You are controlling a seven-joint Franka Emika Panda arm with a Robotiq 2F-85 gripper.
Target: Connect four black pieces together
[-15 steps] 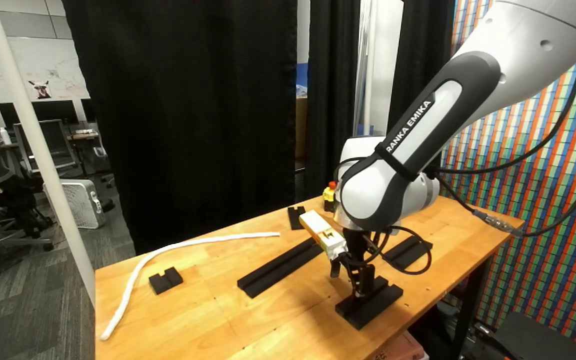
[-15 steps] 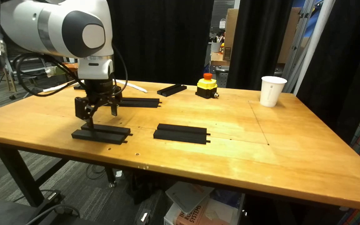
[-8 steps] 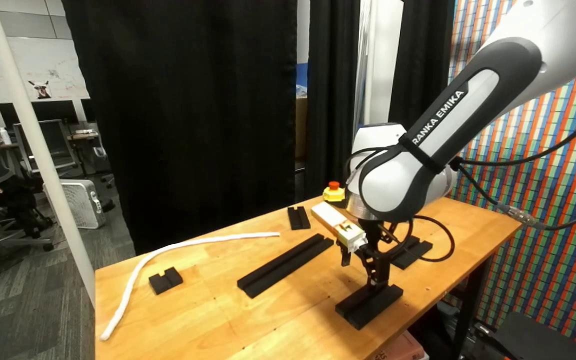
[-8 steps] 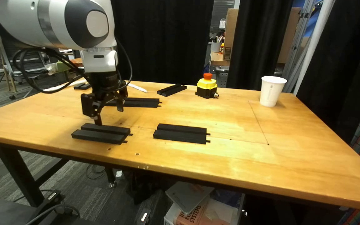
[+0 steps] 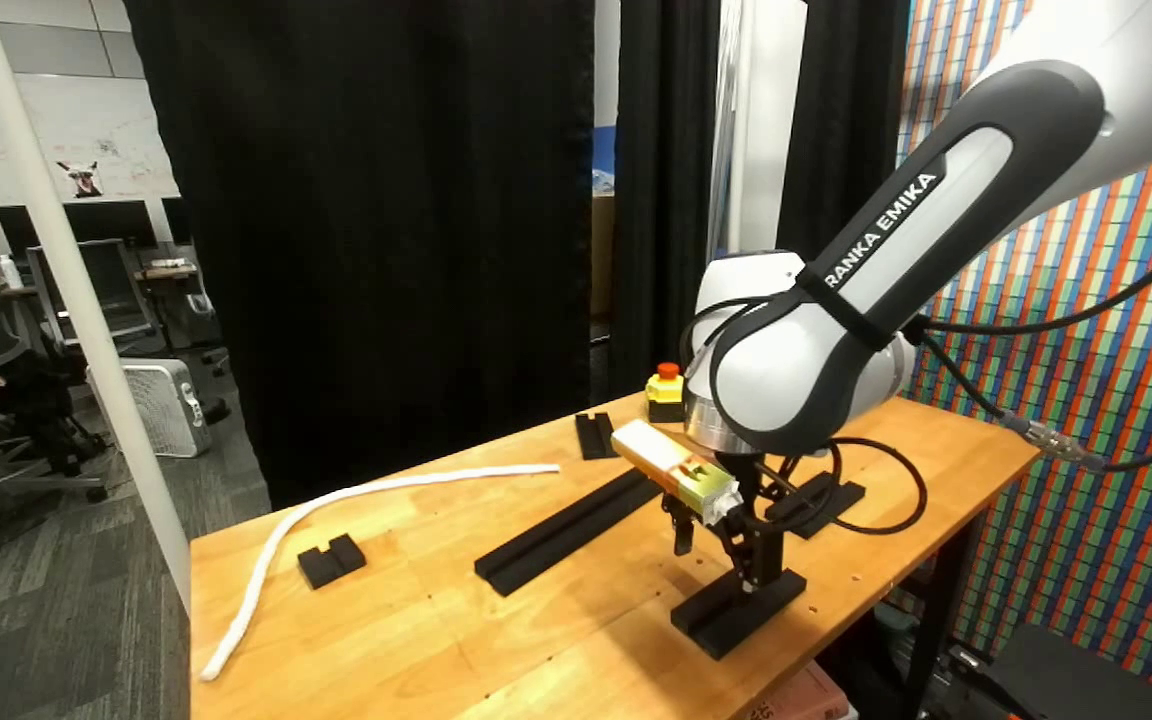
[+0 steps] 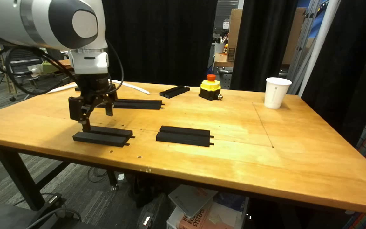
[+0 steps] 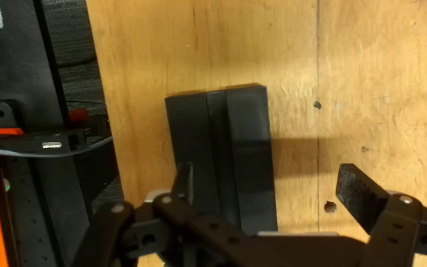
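Wrist view: gripper (image 7: 266,170) spread, one finger (image 7: 183,181) at a black piece (image 7: 250,122), contact unclear.
In an exterior view, another black piece (image 6: 183,138) lies near it, a longer black strip (image 6: 138,105) behind; around sit a white cable (image 6: 132,86), a small black block (image 6: 174,91), a red-topped yellow box (image 6: 210,86) and a white cup (image 6: 275,93), inside hidden.

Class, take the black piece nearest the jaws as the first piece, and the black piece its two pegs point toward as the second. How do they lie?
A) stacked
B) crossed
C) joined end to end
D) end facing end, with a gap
D: in an exterior view, tabletop shows between the facing ends of the first piece and the second piece.
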